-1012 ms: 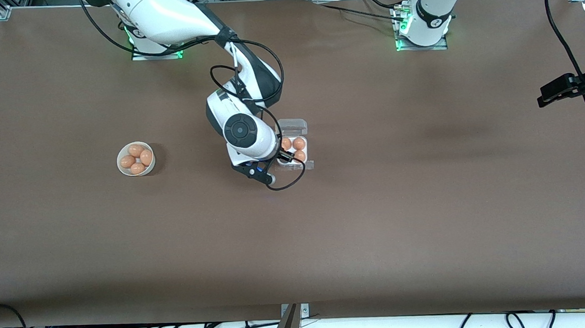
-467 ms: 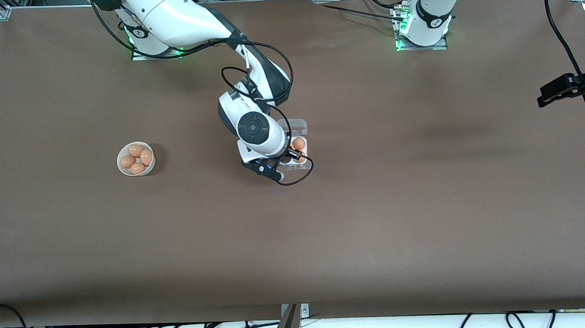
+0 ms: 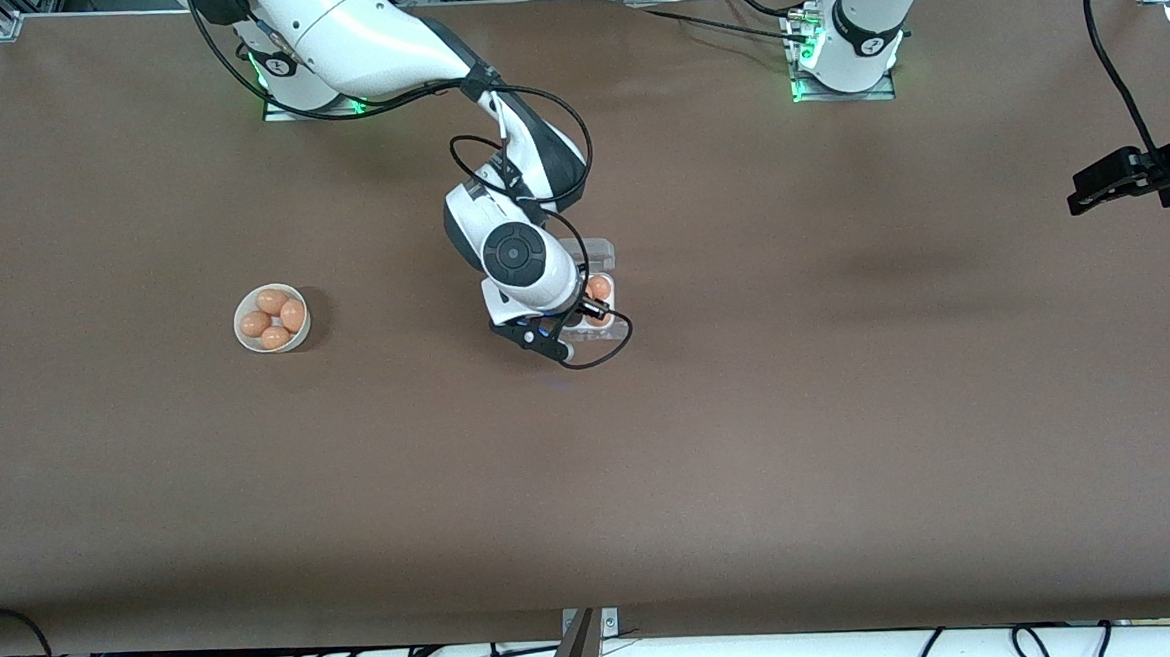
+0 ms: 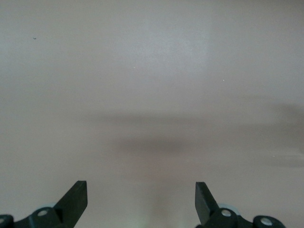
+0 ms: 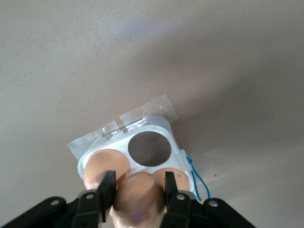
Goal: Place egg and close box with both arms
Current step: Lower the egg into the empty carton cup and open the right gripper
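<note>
My right gripper (image 5: 137,183) is shut on a brown egg (image 5: 137,197) and hangs over the box (image 5: 159,122). The box is a white tray that holds two other eggs (image 5: 107,164) and has one empty cell (image 5: 149,148). In the front view the right gripper (image 3: 584,314) covers most of the box, whose clear lid (image 3: 596,252) stands open, with one egg (image 3: 600,287) showing in the tray. My left gripper (image 4: 141,190) is open with nothing between its fingers, above bare table at the left arm's end (image 3: 1103,187).
A round white bowl (image 3: 249,338) with several brown eggs sits toward the right arm's end of the table. Clear tape strips (image 5: 142,113) lie at the box's edge, and a thin blue cord (image 5: 194,178) lies beside it. A black cable (image 3: 606,352) loops under the right wrist.
The right arm has carried the egg a little sideways toward the left arm's end and a little down, staying over the box. The left gripper barely shifted.
</note>
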Controlling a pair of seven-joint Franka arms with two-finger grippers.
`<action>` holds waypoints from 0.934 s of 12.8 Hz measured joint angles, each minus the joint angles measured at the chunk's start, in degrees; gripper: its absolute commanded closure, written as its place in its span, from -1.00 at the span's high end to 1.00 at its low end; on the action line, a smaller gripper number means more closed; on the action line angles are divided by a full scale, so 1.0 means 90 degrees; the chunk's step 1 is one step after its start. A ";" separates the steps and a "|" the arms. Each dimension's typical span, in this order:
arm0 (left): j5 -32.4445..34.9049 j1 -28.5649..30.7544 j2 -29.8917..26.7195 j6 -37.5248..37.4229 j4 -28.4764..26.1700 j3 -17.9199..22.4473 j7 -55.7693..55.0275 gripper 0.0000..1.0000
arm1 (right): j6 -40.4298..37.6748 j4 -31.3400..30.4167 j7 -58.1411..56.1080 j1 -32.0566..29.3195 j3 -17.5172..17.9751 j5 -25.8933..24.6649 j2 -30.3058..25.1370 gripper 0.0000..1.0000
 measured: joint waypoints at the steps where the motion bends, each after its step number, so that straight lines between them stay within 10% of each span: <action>1: 0.0000 0.0000 0.0000 0.0000 0.0000 0.0000 0.0000 1.00 | 0.0027 0.0000 0.0000 0.0000 -0.0003 0.0000 0.0006 -0.36; 5: 0.0000 -0.0014 0.0000 0.0000 0.0000 -0.0009 0.0000 1.00 | 0.0116 0.0000 -0.0006 0.0000 -0.0021 0.0000 0.0018 -0.22; 6: 0.0000 -0.0018 0.0000 0.0000 0.0000 -0.0032 0.0000 1.00 | 0.0119 0.0000 -0.0008 -0.0001 -0.0027 0.0000 0.0022 0.47; 8: 0.0000 -0.0030 0.0000 0.0000 0.0000 -0.0120 0.0000 1.00 | 0.0151 0.0000 -0.0009 -0.0003 -0.0050 0.0000 0.0040 1.00; 12: 0.0000 -0.0047 0.0012 0.0000 -0.0001 -0.0180 0.0000 1.00 | 0.0334 0.0001 -0.0006 -0.0004 -0.0079 0.0000 0.0151 1.00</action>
